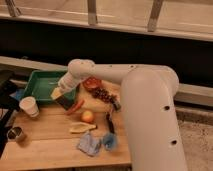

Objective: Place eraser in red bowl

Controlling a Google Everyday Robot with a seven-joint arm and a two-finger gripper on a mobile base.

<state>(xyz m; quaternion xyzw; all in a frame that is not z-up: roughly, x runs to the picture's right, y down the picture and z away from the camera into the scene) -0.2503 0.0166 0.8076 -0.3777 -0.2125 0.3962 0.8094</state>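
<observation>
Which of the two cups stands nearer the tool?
The white paper cup, just left of the tool, which holds the eraser by the green tray; the metal cup sits farther off, at the front-left edge.

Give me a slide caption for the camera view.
Gripper holds small black rectangular eraser beside green rectangular tray, not yet over small round red bowl.

You see the eraser [64,102], a small matte black block, gripped and tilted in the gripper [59,95], well above the table. The red bowl [91,83], small and round, stands upright to its right, not touching it.
</observation>
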